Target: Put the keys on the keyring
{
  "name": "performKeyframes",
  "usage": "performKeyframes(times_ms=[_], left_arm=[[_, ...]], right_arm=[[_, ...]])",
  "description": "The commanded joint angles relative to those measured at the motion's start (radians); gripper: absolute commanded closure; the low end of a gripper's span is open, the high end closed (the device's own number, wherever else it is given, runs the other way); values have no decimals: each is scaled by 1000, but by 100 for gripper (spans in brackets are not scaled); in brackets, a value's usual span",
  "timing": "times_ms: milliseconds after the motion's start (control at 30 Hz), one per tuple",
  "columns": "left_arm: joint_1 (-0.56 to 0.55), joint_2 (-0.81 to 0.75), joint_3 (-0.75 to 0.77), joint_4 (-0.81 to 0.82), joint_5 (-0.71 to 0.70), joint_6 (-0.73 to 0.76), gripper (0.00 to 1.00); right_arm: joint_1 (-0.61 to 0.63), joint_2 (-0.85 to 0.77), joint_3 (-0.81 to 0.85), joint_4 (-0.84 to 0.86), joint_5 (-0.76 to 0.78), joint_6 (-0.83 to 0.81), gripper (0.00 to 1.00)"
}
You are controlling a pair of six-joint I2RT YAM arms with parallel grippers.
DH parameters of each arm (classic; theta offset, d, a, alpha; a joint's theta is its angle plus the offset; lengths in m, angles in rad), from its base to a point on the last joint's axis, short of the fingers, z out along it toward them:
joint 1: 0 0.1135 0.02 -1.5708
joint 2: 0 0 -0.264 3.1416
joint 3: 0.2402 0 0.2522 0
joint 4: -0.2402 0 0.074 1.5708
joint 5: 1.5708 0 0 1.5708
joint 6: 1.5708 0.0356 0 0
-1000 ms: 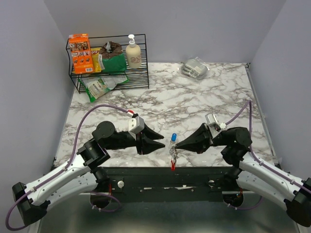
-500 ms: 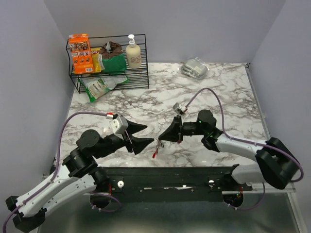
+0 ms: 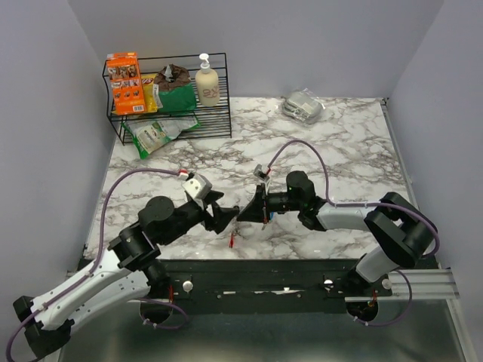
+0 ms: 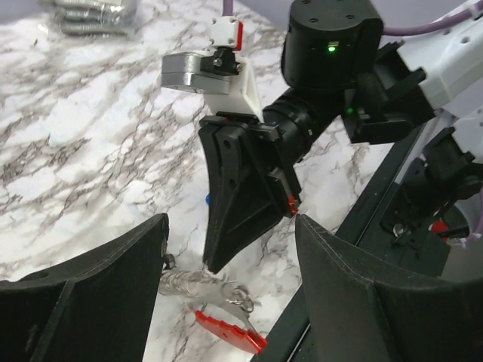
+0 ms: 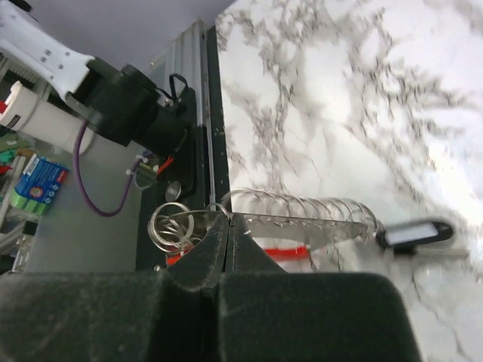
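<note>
Keyring [image 5: 294, 213] sits pinched in closed right jaws, centre frame, red clip [image 4: 226, 332] dangling below; wide-spread left jaws flank it.

I see the keyring [image 4: 192, 280] pinched at the closed tips of my right claw [image 5: 229, 222], near the table's front edge. It is a short silver chain of coiled links and small rings, ending in a curved red clip [image 4: 226, 332] that sits lowest. I cannot tell if the clip touches the table. One smooth-edged silver strip of the keyring lies crosswise at the tips, with coils along it.
</note>
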Motion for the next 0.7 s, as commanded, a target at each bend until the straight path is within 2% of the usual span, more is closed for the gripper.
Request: performKeyframes(times_ms=[0, 67, 133, 233, 267, 333, 367, 467, 667], left_arm=[[2, 80, -13, -20, -90, -33, 21], [1, 101, -29, -13, -117, -49, 20], [2, 120, -39, -4, -128, -58, 18], [2, 137, -56, 4, -163, -70, 15], [2, 147, -58, 5, -172, -75, 14], [1, 160, -56, -9, -183, -81, 13], [1, 170, -55, -13, -195, -84, 12], [2, 187, -59, -29, -202, -93, 12], [2, 265, -61, -39, -130, -118, 12]], right_arm=[[3, 18, -112, 36, 134, 83, 98], [5, 11, -154, 27, 160, 91, 97], [3, -14, -174, -31, 203, 98, 90], [3, -44, -178, -98, 226, 79, 72], [3, -55, -172, -120, 241, 72, 59], [5, -107, -180, -155, 251, 54, 49], [3, -132, -184, -180, 284, 46, 40], [3, -257, -187, -275, 344, 17, 28], [2, -437, -191, -431, 407, -14, 20]])
